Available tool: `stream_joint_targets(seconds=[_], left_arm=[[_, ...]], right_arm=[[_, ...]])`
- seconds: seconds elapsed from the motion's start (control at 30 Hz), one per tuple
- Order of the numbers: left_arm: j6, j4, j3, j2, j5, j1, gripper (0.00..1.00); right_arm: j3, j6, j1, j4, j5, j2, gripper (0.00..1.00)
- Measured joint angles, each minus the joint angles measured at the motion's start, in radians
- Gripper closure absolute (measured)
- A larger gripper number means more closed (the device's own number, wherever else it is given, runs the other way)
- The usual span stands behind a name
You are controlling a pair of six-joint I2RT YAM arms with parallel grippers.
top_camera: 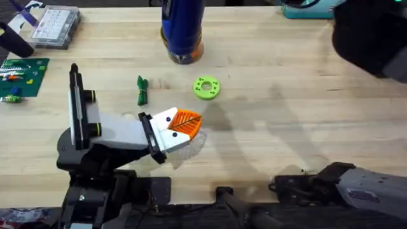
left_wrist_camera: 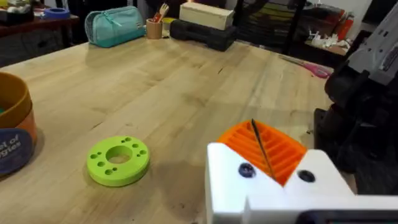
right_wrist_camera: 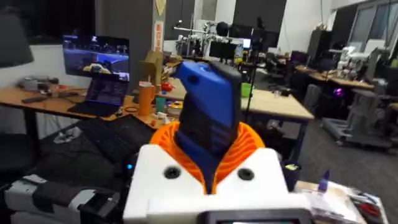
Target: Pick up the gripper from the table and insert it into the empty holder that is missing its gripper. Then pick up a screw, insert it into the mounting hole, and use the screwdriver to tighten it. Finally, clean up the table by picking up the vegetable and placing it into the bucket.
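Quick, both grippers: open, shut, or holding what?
Left gripper: closed, pads together on nothing.
Right gripper: closed on the screwdriver, raised off the table.

The vegetable (top_camera: 141, 90) lies beside the lime ring (top_camera: 206, 88); screwdriver (top_camera: 182, 28) looms, apparently above the bucket (top_camera: 186, 51).

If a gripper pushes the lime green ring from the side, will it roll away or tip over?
The green ring lies flat on the table, low and wide, so it would probably slide, not roll or tip. It looks like stiff plastic, likely light. Its smooth outer wall may slip between jaws.
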Motion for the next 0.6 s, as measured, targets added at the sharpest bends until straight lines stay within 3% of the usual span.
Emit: stream_joint_targets(seconds=[0.6], left_arm=[[0.0,0.0,0.0,0.0,0.0,0.0,0.991]], right_arm=[[0.0,0.015,0.091,0.053,-0.072,0.076,0.974]])
